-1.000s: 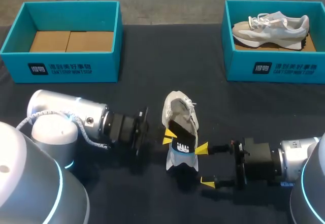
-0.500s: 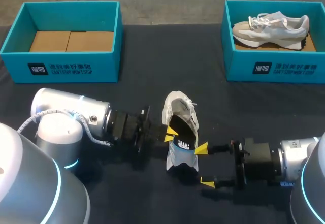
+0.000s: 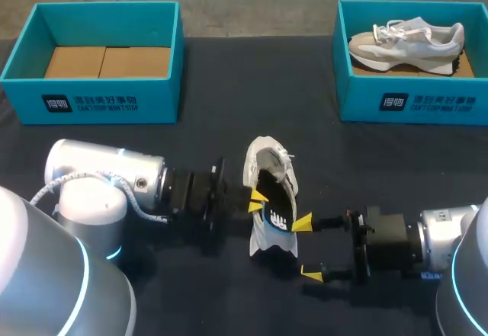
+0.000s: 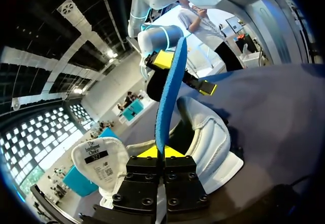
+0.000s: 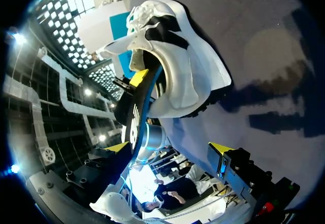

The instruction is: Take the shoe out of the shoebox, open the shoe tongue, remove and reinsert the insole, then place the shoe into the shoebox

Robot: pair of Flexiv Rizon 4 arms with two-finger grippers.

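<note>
A white shoe (image 3: 271, 170) stands on the black table, heel toward me, tongue pulled open. My left gripper (image 3: 258, 201) is shut on the edge of the dark insole (image 3: 276, 212), whose blue underside shows in the left wrist view (image 4: 170, 92), standing up out of the shoe (image 4: 210, 142) ahead of that gripper (image 4: 161, 152). My right gripper (image 3: 307, 248) is open beside the heel, its upper fingertip close against it. In the right wrist view the shoe (image 5: 177, 66) and insole (image 5: 136, 117) lie just ahead of the open gripper (image 5: 169, 148).
A teal shoebox (image 3: 99, 101) with cardboard on its floor stands at the back left. A second teal shoebox (image 3: 412, 106) at the back right holds another pale shoe (image 3: 408, 39). Bare black cloth lies between the boxes and the arms.
My left arm has pushed right toward the shoe, and the insole has sunk deeper into the opening. The right arm has stayed still.
</note>
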